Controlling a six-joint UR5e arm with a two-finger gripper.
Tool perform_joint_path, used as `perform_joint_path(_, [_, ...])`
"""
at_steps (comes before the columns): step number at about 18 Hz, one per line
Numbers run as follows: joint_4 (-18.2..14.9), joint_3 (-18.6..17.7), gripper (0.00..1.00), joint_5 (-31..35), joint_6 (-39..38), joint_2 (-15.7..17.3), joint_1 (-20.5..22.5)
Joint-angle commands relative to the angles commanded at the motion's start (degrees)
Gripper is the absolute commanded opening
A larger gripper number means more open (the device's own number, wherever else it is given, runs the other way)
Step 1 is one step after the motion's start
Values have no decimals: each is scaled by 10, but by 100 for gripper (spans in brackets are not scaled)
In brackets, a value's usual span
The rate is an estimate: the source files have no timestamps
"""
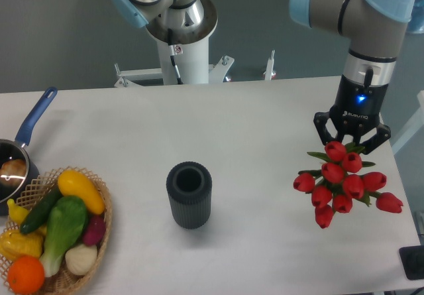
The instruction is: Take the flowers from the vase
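The flowers (344,185), a bunch of red tulip buds with green leaves, are held in my gripper above the white table at the right, well clear of the vase. The vase (189,194), a dark grey ribbed cup, stands upright and empty at the middle front of the table. My gripper (351,141) points down right over the far end of the bunch. Its fingers (322,126) are closed at the topmost buds, and their tips are partly hidden behind those buds.
A woven basket (99,232) of colourful vegetables and fruit sits at the front left. A blue-handled saucepan (30,126) is behind it at the left edge. A second arm's white base (185,36) stands behind the table. The table's right edge is close to the flowers.
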Motion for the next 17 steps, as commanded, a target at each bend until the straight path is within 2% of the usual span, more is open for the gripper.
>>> perform_joint_path(4, [-33,29,0,70,14,-21,-22])
perform_joint_path(10, [-29,27,0,127,7,-30,-47])
perform_joint_path(17, [-25,19,0,154,6,-36,-53])
